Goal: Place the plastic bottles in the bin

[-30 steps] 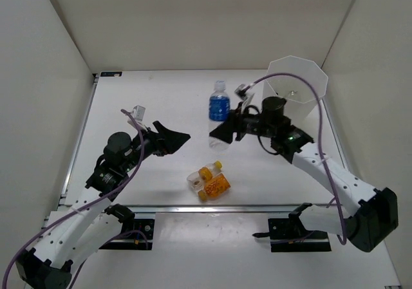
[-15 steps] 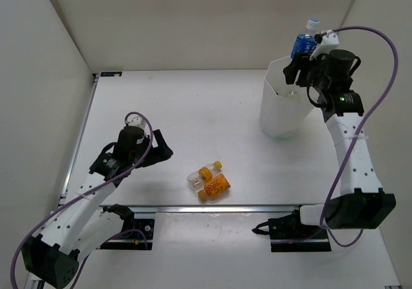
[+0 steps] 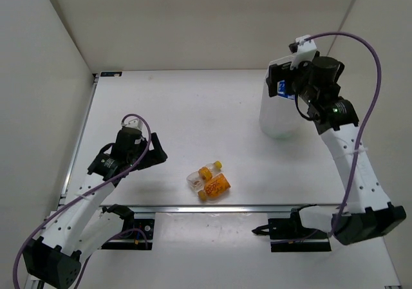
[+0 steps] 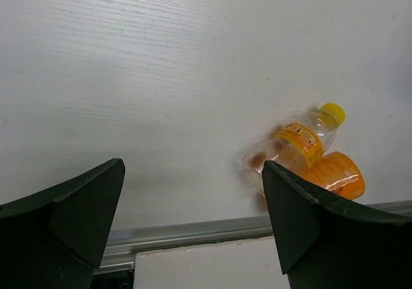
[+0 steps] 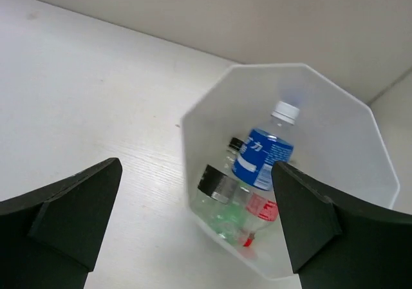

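Bottles: four lie inside the bin (image 5: 335, 141). The blue-label bottle (image 5: 262, 157) leans against the wall, cap up, over a dark-label bottle (image 5: 219, 185), a red-label bottle (image 5: 261, 208) and what looks like a green one at the bottom. The two orange-yellow bottles (image 3: 212, 180) lie on their sides on the counter (image 3: 180, 109), touching each other, close to the front rail and well apart from the bin.

Judgement: the bin drop looks done; the orange pair is what remains. The left hand is nearer. Best to take one bottle at a time, jaws across the body rather than the cap, coming down squarely so the neighbour is not rolled toward the rail.

Right hand (image 5: 196, 173): above the bin mouth, jaws spread wide, holding and touching nothing. It should rise straight up to clear the rim.

Left hand (image 4: 193, 195): over bare counter, the orange pair just beyond its right finger, jaws fully apart, empty.
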{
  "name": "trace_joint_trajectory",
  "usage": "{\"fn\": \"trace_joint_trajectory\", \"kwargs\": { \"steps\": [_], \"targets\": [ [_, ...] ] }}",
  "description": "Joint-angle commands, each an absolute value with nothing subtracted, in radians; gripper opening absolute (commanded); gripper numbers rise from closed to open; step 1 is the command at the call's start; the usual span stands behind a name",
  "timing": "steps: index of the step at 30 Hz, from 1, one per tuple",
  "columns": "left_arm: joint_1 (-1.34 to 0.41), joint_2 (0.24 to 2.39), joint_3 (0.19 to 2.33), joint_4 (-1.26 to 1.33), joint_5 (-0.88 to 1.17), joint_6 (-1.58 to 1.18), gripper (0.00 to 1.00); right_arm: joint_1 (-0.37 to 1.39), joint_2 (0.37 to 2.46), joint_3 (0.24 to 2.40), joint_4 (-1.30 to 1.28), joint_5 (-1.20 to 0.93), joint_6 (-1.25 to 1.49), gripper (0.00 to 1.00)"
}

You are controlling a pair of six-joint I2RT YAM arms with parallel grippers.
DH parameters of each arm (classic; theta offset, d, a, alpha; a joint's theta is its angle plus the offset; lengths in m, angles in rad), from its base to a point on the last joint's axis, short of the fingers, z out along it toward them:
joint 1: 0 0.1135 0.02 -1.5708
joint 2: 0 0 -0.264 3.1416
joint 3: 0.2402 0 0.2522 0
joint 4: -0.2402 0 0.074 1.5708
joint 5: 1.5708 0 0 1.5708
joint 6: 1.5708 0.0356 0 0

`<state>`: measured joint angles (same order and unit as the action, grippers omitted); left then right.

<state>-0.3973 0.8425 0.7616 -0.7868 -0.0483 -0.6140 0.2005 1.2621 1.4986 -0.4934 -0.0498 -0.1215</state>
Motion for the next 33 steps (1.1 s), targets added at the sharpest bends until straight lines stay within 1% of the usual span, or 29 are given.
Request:
{"fn": "trace_joint_trajectory", "kwargs": {
  "steps": [1,2,4,7,9,11,14,17,20,23,28,31,33],
  "targets": [
    [-0.397,0.821,0.749,-0.802,-0.038,-0.601,0.99,0.349,1.152,1.426,-0.561,-0.187,-0.227,0.98],
    [-0.397,0.815,0.755,-0.814,-0.049,-0.603,0.99,0.407,1.116,1.396,-0.572,-0.221,-0.294,0.98],
    [-0.385,0.813,0.761,-0.856,-0.07,-0.591,0.98,0.645,1.066,1.256,-0.63,-0.233,-0.371,0.99],
    [-0.361,0.801,0.773,-0.931,-0.15,-0.592,0.99,0.839,1.025,1.114,-0.624,-0.258,-0.359,1.0],
    [-0.338,0.775,0.773,-0.951,-0.134,-0.6,0.99,0.877,1.034,1.051,-0.609,-0.336,-0.33,0.99],
    [-0.325,0.733,0.761,-0.965,-0.123,-0.61,0.99,0.928,1.067,0.987,-0.572,-0.347,-0.31,0.98],
    [-0.337,0.7,0.749,-1.008,-0.149,-0.629,0.98,1.047,1.146,0.939,-0.539,-0.24,-0.343,0.99],
    [-0.379,0.687,0.749,-1.041,-0.137,-0.666,0.99,1.141,1.271,0.917,-0.508,-0.087,-0.391,0.99],
    [-0.402,0.675,0.736,-1.019,-0.086,-0.699,0.99,1.138,1.325,0.904,-0.445,-0.034,-0.423,0.99],
    [-0.399,0.663,0.723,-1.017,-0.083,-0.722,0.99,1.1,1.355,0.878,-0.379,-0.023,-0.431,0.99],
    [-0.368,0.655,0.724,-1.031,-0.089,-0.71,0.99,1.089,1.341,0.715,-0.186,-0.012,-0.48,0.99],
    [-0.364,0.67,0.727,-1.037,-0.095,-0.706,0.99,1.082,1.371,0.698,-0.187,-0.017,-0.486,0.98],
    [-0.37,0.673,0.732,-1.031,-0.098,-0.709,0.99,1.08,1.42,0.699,-0.193,-0.02,-0.48,0.94]
  ]
}}
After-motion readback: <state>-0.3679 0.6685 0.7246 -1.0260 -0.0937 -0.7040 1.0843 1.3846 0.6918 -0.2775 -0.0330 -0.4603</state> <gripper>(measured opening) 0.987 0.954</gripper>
